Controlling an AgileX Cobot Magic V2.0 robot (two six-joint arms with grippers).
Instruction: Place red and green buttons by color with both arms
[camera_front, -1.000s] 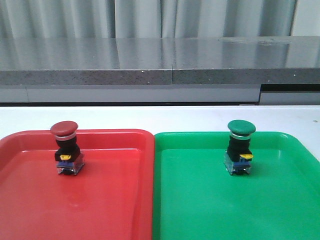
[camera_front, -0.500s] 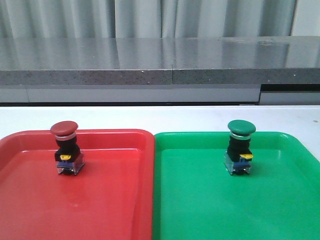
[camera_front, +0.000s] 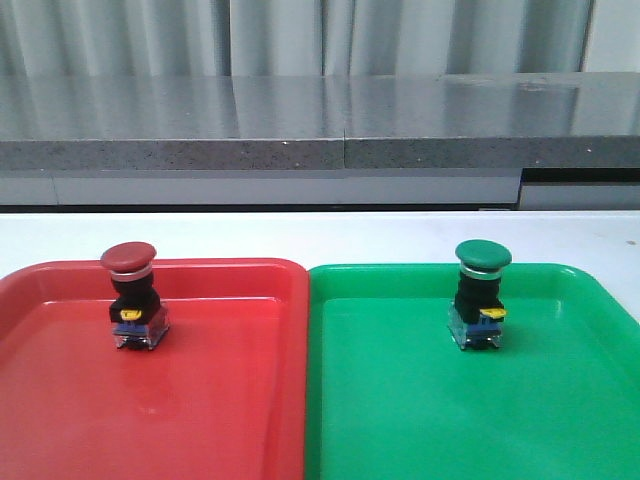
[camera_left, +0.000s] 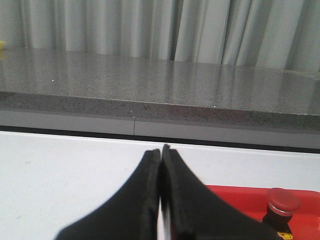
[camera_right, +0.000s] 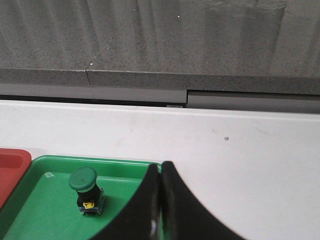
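The red button (camera_front: 131, 295) stands upright in the red tray (camera_front: 220, 400) and the green button (camera_front: 480, 297) stands upright in the green tray (camera_front: 420, 400), each with its long axis vertical, dome cap on top, black body below, a yellow tab on the side toward the camera and a clear base on the tray floor. The left gripper (camera_left: 161, 160) has its fingers pressed together with nothing between them, raised over the white table (camera_left: 60, 175) short of the red tray's far edge, with the red button off to one side of its tips. The right gripper (camera_right: 160, 172) is likewise pressed together on nothing, apparently held level well short of the green tray's far rim, though its height is hard to judge, with the green button well ahead and to the left of its fingers.
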